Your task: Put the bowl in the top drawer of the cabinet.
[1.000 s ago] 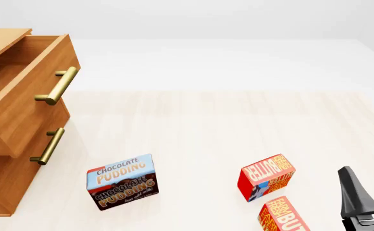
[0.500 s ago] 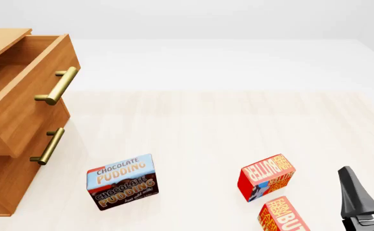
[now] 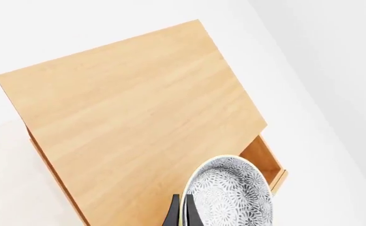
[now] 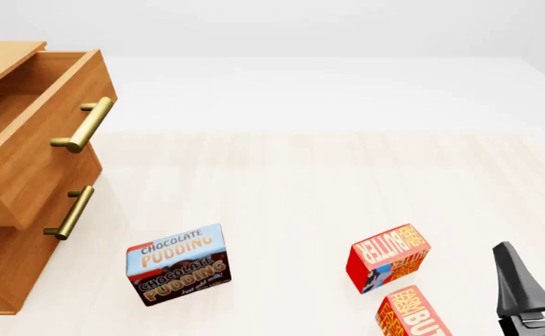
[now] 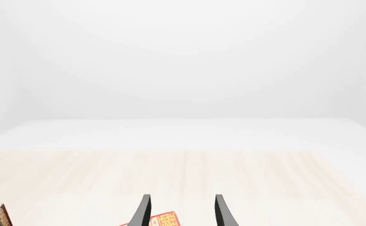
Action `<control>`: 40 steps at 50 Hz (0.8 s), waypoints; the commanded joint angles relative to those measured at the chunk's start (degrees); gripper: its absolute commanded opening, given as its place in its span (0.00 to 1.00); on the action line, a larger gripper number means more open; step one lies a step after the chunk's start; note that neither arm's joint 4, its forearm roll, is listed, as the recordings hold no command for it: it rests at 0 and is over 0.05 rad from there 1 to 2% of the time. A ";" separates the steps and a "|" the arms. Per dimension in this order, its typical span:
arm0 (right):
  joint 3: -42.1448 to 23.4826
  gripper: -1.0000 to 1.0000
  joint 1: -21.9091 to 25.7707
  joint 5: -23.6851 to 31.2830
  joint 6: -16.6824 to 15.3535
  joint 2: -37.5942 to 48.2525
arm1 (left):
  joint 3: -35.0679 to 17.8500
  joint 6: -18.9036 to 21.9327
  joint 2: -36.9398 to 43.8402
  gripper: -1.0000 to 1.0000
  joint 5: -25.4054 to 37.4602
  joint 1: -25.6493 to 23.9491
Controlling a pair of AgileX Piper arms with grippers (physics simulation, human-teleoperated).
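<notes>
bowl [image 3: 232, 194] pinched at its rim by the left hand [image 3: 181, 214], above the cabinet [image 3: 132, 113] top near the open top drawer [image 4: 39, 140] – release now risks landing on the top panel; right hand [image 5: 180, 209] parked wide at 5 o'clock.

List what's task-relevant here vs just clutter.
In play:
- bowl, gripped at its rim by the left hand, above the cabinet
- top drawer, pulled open

Just lying about:
- chocolate pudding box
- two butter boxes, one farther from the arms, the other at the front view's lower edge
- right hand, open, holding nothing
</notes>
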 commanded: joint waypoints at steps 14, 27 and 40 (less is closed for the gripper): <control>0.00 1.00 -0.12 -0.07 0.02 0.00 | 1.42 -0.28 -0.29 0.00 -1.37 0.38; 0.00 1.00 -0.21 -0.06 -0.06 0.00 | 2.77 -0.73 -0.72 0.00 -2.02 0.20; 0.00 1.00 -0.32 -0.08 -0.04 0.00 | 2.69 -0.89 -0.16 0.00 -2.64 1.00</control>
